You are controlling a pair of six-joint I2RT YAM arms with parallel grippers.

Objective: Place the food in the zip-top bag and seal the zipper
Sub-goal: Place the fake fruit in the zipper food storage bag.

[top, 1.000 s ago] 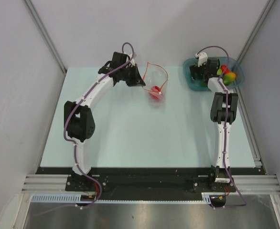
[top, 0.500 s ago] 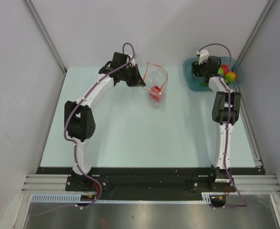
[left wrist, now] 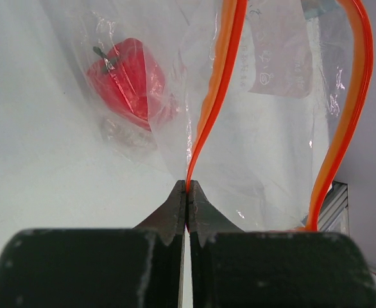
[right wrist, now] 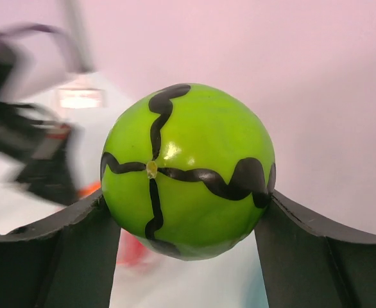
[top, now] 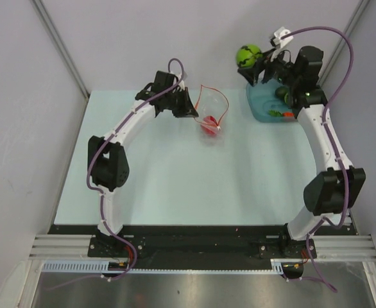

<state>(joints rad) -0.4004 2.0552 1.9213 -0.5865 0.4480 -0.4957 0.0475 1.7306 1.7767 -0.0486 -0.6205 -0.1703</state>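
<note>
Zip-top bag (top: 212, 104) sat on the table (top: 194, 179) at the far centre, mouth open in a loop, with one red piece (top: 208, 124) inside at the near end; saw nothing else in it. Teal tray (top: 258, 106) was at the far right and held a dark green one (top: 282, 95) and the carrot (top: 288, 115), green top pointing left. The right arm covered the rest of the tray, so I can't tell what else was in there. Left gripper (left wrist: 188, 194) was fully closed, pinching the zipper (left wrist: 208, 109) on one side of the mouth; the other side of the strip hung free. Right gripper (right wrist: 187, 205) was clamped on a green ball (top: 247, 56) with black wavy stripes, one finger on each side, held in the air off the tray by its far-left corner, apart from the bag. The overhead view gave the layout and tray contents but was too small to show the pinch. The left wrist view showed the tips meeting on the strip and the red piece's dark stem through the plastic. The right wrist view showed the ball's markings and grip, background blurred.
</note>
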